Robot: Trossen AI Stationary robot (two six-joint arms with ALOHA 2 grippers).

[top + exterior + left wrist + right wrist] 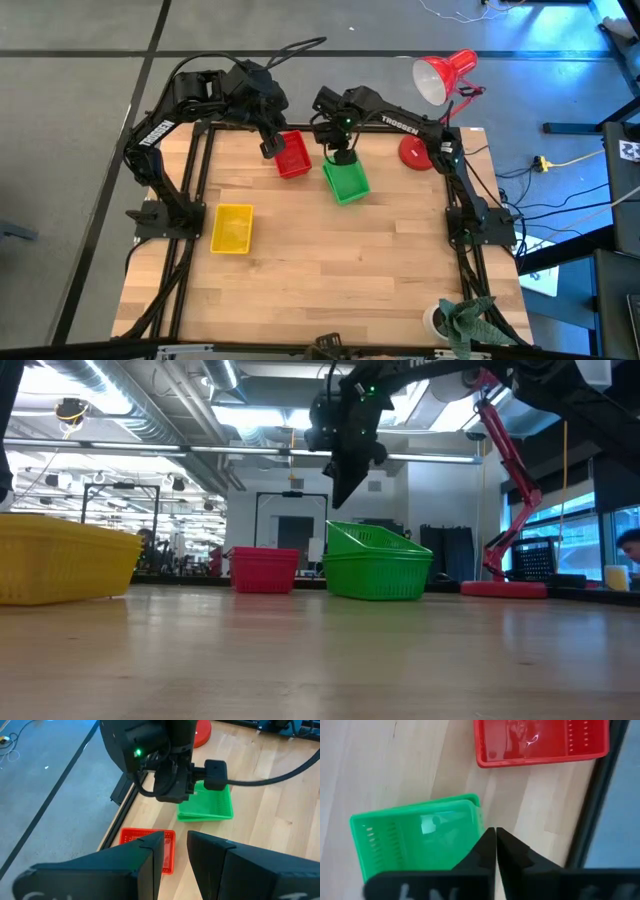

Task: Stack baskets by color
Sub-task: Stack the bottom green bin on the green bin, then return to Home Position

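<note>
Three baskets stand on the wooden table on their bottoms, with a second green one tilted inside the green one. The red basket (293, 156) is at the far middle, the green basket (346, 181) just right of it, and the yellow basket (232, 228) alone toward the left. My right gripper (495, 831) is shut and hangs above the green basket's far edge (345, 528); the low view shows air between them. My left gripper (175, 840) stands open, raised over the red basket's (150, 851) far left corner, with nothing between its fingers.
A red desk lamp stands with its round base (415, 152) on the far right of the table and its shade (440, 78) beyond the far edge. A cup with green cloth (462, 320) sits at the near right corner. Bare wood fills the near half.
</note>
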